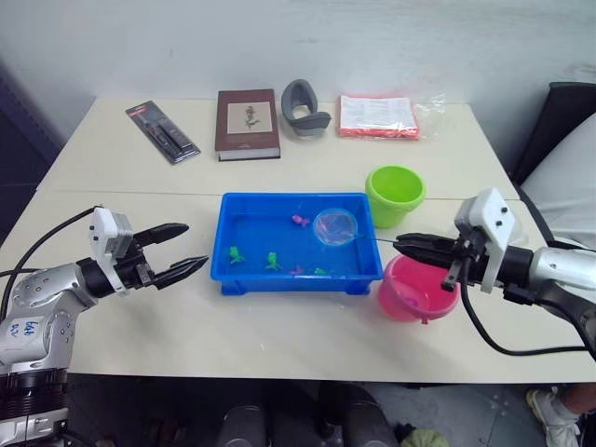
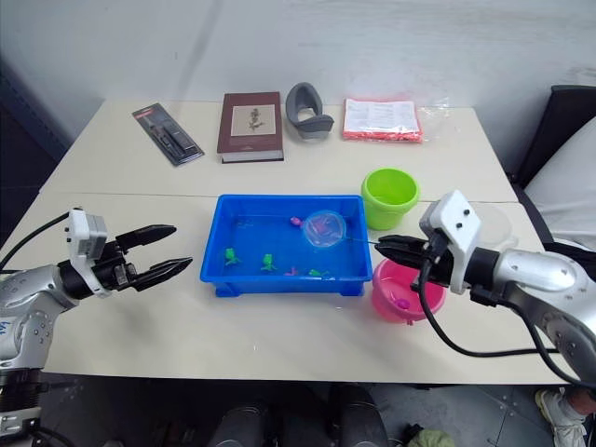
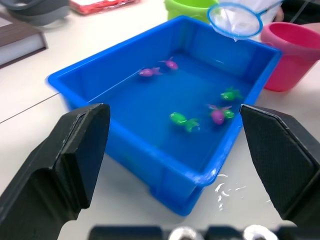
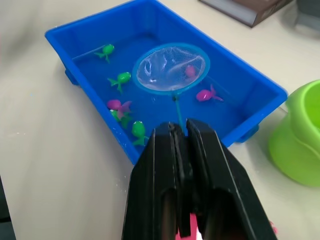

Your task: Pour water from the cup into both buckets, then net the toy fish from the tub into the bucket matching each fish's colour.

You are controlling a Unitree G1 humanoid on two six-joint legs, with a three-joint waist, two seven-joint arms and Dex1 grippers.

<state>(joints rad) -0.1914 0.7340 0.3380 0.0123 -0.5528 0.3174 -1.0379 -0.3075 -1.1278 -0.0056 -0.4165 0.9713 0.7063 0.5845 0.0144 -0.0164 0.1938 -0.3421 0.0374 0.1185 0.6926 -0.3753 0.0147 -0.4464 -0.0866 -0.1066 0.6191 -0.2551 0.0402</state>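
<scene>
Right gripper point(image 1: 410, 245) pinching the net point(image 4: 171, 68) handle over the tub point(image 1: 226, 270), left gripper point(image 1: 183, 251) spread — thin stick could twist, spilling fish toward 3 o'clock

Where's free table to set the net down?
Bare strip between the blue rectangular plastic tub and the dark red book; more along the near table edge between both tools. Crowded on the tub's right: lime green bucket, pink bucket.

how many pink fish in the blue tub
3: one pink plastic fish beside another toward the far wall of the bright blue plastic tub, a third by the near wall. Some may be hidden.
</scene>
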